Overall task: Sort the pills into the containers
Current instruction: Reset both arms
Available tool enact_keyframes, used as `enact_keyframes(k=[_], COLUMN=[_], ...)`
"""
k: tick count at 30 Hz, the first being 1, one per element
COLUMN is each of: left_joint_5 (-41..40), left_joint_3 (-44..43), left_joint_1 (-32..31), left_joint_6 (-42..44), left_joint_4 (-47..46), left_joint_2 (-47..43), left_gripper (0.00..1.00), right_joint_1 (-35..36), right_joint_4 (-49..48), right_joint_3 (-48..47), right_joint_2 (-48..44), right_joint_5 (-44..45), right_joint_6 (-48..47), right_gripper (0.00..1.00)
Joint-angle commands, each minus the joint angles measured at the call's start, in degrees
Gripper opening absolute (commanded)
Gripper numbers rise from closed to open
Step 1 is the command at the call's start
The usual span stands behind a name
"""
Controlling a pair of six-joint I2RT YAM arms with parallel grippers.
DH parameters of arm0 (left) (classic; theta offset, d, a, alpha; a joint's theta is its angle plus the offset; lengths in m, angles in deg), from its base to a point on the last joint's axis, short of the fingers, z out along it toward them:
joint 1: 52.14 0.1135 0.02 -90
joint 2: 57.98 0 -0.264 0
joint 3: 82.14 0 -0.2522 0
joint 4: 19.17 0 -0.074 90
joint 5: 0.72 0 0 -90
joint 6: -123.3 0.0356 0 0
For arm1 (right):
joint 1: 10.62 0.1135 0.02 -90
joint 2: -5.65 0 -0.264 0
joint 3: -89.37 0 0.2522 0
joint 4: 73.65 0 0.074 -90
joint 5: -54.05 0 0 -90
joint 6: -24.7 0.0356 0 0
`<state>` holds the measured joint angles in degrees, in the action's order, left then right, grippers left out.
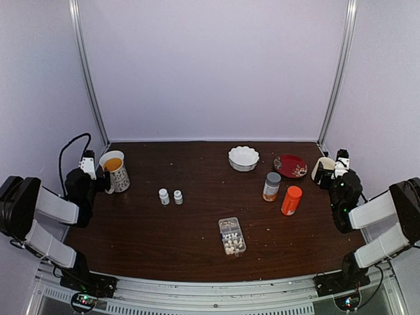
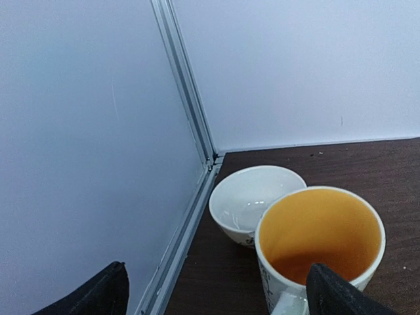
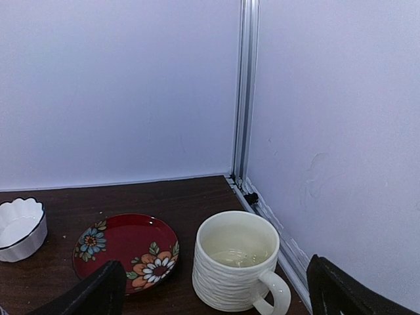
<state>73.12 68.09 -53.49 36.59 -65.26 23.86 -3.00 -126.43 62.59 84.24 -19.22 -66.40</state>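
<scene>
The clear organiser box (image 1: 231, 235) lies near the worktop's (image 1: 151, 239) 6 o'clock edge, with pills (image 1: 231, 245) clustered inside. Farther back, the left pincer (image 2: 216, 295) at 9 o'clock and the right pincer (image 3: 216, 292) at 3 o'clock both stand apart, empty.

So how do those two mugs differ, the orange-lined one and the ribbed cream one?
The white ceramic mug with the orange-yellow inside has a smooth wall with dark print; the cream ribbed ceramic mug is plain and wavy. The first sits at the left, by a small white bowl; the second at the right, by a red flowered plate. Both stand upright with one handle.
</scene>
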Motion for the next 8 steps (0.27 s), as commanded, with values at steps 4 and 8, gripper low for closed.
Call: enact_keyframes(k=[4,8], left_joint_5=[1.6,1.8], left_joint_3=[-1.8,-1.7], left_joint_1=[0.8,0.8], left_joint_6=[-1.3,-1.1], left_joint_4=[-0.4,-1.1], left_joint_2=[0.2,0.3], left_gripper=[0.98,0.98], right_joint_1=[-0.3,-0.5], right_joint_4=[0.1,1.0], right_joint_3=[-0.3,-0.7], right_joint_2=[-0.2,-0.3], right_joint_5=[-0.4,-0.9], right_joint_6=[0.4,0.7], right_gripper=[1.00,1.00])
